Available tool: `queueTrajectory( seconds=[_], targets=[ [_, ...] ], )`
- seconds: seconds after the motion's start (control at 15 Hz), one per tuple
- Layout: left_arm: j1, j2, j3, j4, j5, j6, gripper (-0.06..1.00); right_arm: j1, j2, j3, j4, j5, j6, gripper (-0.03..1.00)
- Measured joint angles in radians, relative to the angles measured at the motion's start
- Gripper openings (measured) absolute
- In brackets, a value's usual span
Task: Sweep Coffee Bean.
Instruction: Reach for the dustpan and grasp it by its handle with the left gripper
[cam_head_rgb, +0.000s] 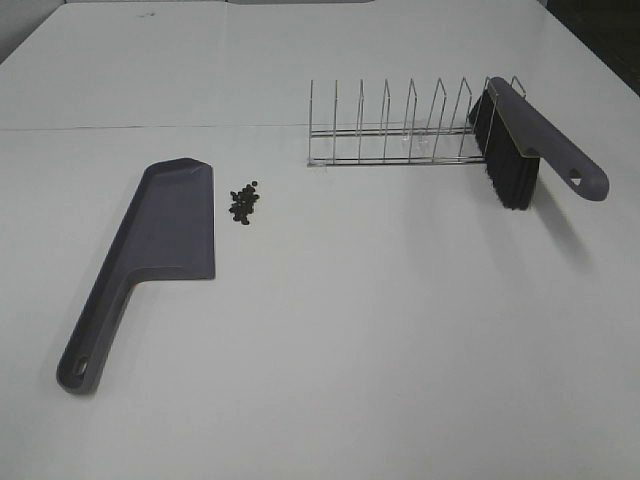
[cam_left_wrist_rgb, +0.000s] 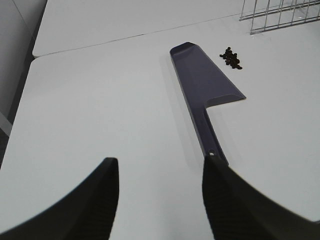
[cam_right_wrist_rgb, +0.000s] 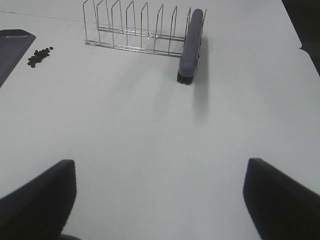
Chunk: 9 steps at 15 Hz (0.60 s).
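Observation:
A small cluster of dark coffee beans (cam_head_rgb: 244, 203) lies on the white table just right of the grey dustpan (cam_head_rgb: 165, 238), which lies flat with its handle toward the front left. The beans (cam_left_wrist_rgb: 231, 58) and dustpan (cam_left_wrist_rgb: 205, 84) also show in the left wrist view. A grey brush with black bristles (cam_head_rgb: 520, 150) rests in the right end of a wire rack (cam_head_rgb: 400, 125); it also shows in the right wrist view (cam_right_wrist_rgb: 190, 45). My left gripper (cam_left_wrist_rgb: 160, 200) is open and empty, near the dustpan's handle end. My right gripper (cam_right_wrist_rgb: 160, 195) is open and empty, well short of the brush.
The white table (cam_head_rgb: 380, 340) has a seam line running across its far part. The wire rack (cam_right_wrist_rgb: 135, 30) has several upright dividers. The table's right edge borders a dark area (cam_head_rgb: 600, 30).

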Motion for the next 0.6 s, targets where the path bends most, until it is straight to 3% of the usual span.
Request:
queueTrajectory(
  seconds=[0.6],
  targets=[
    [0.000,0.000,0.000,0.000,0.000,0.000,0.48,0.000,0.000,0.000,0.000,0.000,0.000,0.76]
  ],
)
